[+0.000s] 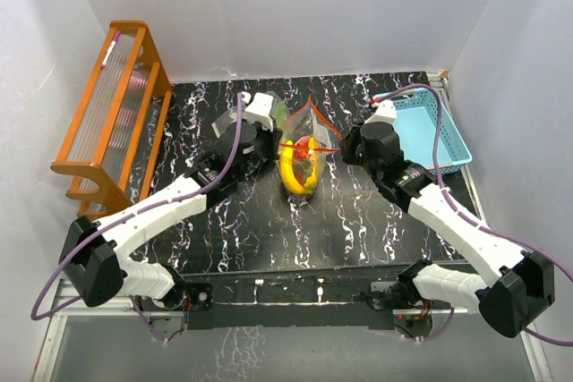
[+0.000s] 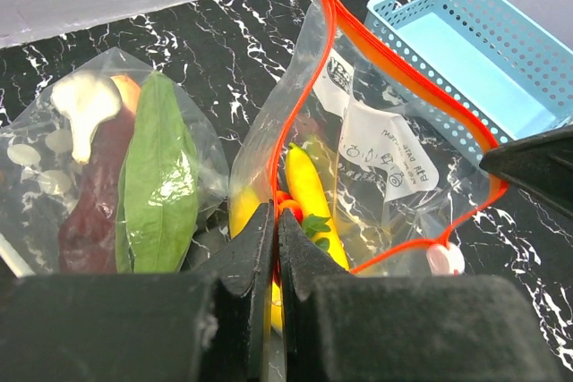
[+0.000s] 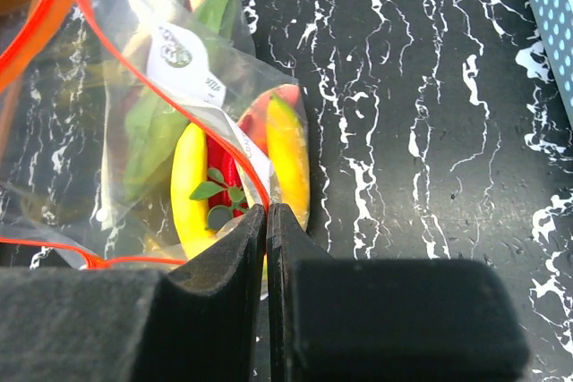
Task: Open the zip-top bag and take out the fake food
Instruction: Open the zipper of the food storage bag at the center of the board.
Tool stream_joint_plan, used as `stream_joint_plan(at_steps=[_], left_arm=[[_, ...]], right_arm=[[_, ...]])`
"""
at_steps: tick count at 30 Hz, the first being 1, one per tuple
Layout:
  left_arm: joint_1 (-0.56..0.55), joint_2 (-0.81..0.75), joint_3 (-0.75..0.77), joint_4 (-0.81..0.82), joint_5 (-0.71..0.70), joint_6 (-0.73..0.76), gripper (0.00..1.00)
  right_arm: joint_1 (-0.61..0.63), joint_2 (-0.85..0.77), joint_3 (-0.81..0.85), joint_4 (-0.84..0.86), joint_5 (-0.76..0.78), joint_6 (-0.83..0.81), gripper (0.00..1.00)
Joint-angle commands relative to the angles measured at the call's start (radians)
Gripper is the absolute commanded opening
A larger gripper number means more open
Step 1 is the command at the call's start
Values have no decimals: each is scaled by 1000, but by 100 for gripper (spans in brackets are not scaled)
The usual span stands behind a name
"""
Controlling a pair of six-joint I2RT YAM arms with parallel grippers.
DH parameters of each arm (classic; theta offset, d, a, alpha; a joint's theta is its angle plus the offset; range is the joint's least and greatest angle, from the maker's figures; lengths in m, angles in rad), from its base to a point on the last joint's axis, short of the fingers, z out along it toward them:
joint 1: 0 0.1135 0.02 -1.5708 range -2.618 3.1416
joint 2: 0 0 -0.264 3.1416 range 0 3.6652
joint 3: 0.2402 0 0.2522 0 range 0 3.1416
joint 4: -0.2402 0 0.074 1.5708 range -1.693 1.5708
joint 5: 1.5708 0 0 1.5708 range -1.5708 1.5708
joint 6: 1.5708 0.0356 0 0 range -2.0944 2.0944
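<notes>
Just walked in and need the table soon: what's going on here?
Both arms are working on one zip-top bag. The left gripper and right gripper are each pinched shut on an edge of its orange-rimmed mouth, which looks parted. The fake food, a yellow banana among it, is not yet out. A second filled bag lies beside it, and a blue basket sits on the robot's right.

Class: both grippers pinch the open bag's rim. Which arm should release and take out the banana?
Probably right. Left gripper and right gripper both pinch the zip-top bag near the banana, but the blue basket stands on the right arm's side, handy if food goes there.
</notes>
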Motion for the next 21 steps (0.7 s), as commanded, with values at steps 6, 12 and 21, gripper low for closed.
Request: stream_joint_plan(at_steps=[6, 12, 21], left_arm=[[1, -157, 29, -54, -83, 12, 0], [1, -222, 83, -168, -135, 22, 0], [1, -184, 110, -196, -114, 15, 0]], right_arm=[[-24, 15, 102, 36, -127, -13, 7], [129, 119, 170, 125, -192, 15, 7], [174, 130, 91, 159, -180, 52, 7]])
